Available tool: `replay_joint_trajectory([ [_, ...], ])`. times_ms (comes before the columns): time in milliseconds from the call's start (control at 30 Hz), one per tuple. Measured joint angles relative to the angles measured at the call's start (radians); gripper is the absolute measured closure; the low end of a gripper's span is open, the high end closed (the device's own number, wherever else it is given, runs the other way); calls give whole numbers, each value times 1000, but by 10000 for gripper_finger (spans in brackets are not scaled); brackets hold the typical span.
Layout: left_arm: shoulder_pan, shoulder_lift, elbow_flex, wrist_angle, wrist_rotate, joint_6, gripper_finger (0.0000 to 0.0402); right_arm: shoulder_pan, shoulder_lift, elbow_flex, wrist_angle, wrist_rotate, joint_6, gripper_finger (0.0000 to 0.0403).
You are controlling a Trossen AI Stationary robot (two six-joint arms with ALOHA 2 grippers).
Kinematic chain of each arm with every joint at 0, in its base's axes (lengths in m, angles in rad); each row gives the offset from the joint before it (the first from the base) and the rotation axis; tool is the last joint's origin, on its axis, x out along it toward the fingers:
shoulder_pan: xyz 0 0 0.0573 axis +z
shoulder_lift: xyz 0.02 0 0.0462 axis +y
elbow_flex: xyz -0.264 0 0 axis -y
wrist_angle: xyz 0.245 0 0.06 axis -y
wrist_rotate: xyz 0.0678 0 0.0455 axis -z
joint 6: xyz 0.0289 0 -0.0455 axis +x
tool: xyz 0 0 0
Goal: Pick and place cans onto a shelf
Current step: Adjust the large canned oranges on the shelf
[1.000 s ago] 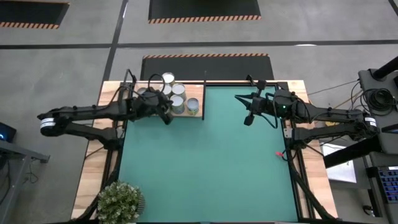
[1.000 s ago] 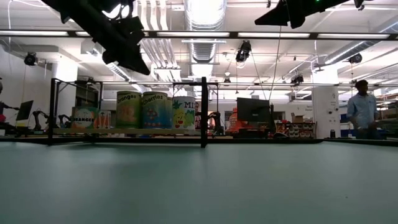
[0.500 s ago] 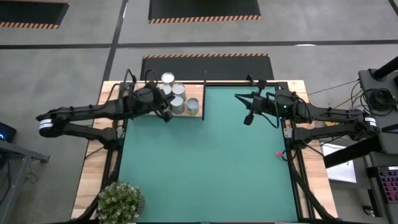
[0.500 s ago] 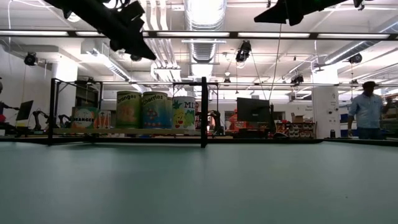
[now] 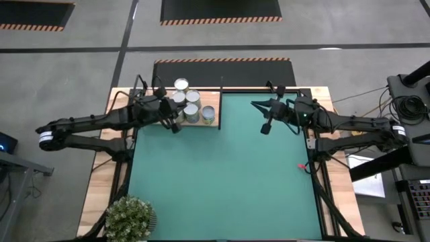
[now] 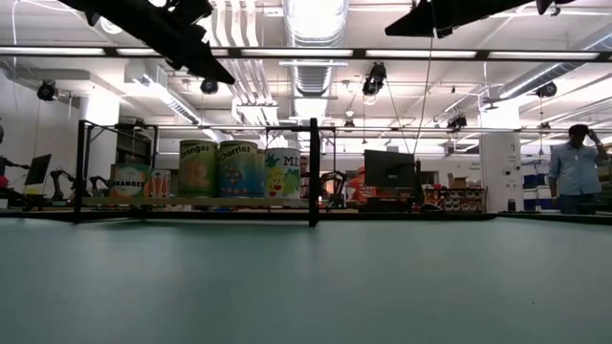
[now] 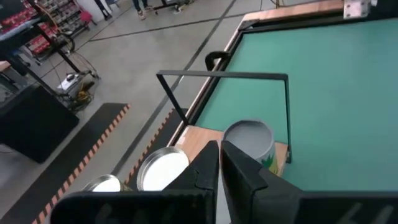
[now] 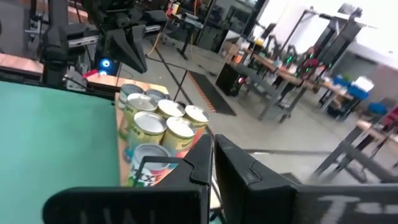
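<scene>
Several cans with silvery tops stand upright in a cluster on the light-wood shelf at the table's far left corner. In the low view the cans stand side by side behind a black frame post. My left gripper is shut and empty, raised just left of and nearer than the cluster. Its wrist view shows one can beyond the fingers and two can tops beside them. My right gripper is shut and empty, above the green mat's far right part.
A thin black frame rises around the shelf. The green mat covers the table. A potted plant sits at the near left corner. A small red object lies at the mat's right edge. A person stands far off in the room.
My left gripper has risen a little beside the cans, staying shut. The cans have kept their places on the shelf.
</scene>
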Motion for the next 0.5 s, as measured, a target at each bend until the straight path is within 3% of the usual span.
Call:
replay_joint_trajectory([
  [267, 0, -1, 0, -31, 0, 1, 402, 0, 115, 84, -69, 0, 76, 394],
  [500, 1, -74, -11, -31, -8, -31, 402, 0, 286, 286, -293, 1, 89, 394],
])
